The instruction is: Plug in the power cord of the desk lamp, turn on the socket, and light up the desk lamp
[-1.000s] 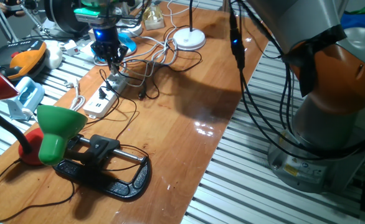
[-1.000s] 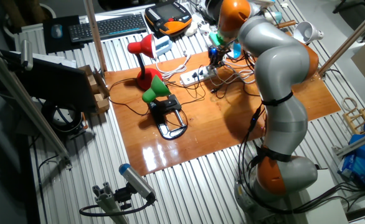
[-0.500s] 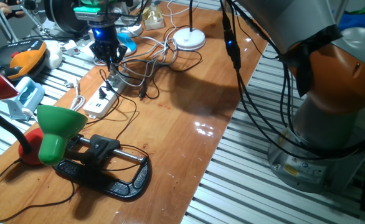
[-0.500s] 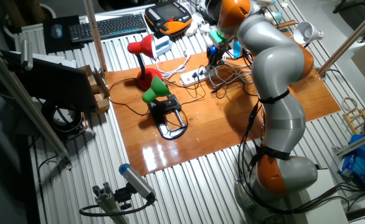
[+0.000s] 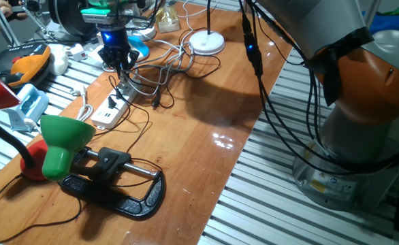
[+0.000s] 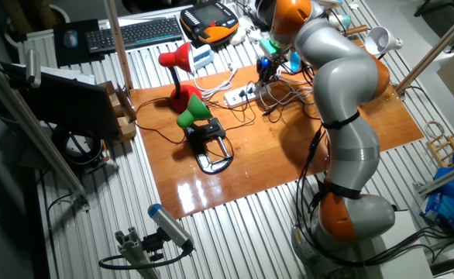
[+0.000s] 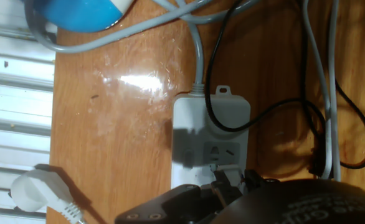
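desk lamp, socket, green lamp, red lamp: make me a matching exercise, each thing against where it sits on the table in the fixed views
Things:
1. desk lamp
2. socket
3. green cone-shaded lamp
4. red-shaded lamp

Places:
A. clamped in a black clamp near the table's front end
B. lying flat right under the gripper
C. white disc base at the far end, beyond the tangle of cables
D. at the table's edge, beside the green lamp on the keyboard side

Pairs: 1-C, 2-B, 3-A, 4-D
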Controlling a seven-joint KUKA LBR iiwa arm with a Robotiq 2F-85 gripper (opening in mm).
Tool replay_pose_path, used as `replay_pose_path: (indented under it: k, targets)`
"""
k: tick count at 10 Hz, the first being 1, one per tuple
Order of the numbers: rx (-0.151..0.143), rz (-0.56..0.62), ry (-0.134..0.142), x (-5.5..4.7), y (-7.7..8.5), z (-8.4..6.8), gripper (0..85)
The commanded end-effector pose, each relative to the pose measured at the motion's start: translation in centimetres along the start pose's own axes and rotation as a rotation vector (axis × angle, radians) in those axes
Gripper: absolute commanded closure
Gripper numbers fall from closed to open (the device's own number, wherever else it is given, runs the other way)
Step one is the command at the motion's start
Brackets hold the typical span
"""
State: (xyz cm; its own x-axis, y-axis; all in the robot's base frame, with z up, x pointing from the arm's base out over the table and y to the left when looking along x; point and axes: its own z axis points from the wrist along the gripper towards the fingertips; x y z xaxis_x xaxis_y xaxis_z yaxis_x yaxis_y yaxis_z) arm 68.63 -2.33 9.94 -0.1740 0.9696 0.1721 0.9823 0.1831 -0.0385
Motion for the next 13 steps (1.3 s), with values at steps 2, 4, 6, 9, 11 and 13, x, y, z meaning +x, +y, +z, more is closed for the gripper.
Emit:
replay_pose_path:
  k: [2, 4, 6, 9, 11, 13]
  targets:
    - [-0.002, 0.001, -0.003, 0.17, -0.10, 0.26, 85.0]
    - [-0.003, -0.006, -0.011, 0.10, -0.09, 0.47, 85.0]
    - [0.004, -0.006, -0.006, -0.05, -0.04, 0.74, 85.0]
    - [0.014, 0.014, 0.012, -0.44, 0.02, 0.86, 85.0]
    - [0.017, 0.036, 0.022, -0.52, 0.00, 0.94, 85.0]
    - [0.023, 0.049, 0.023, -0.78, 0.09, 1.03, 85.0]
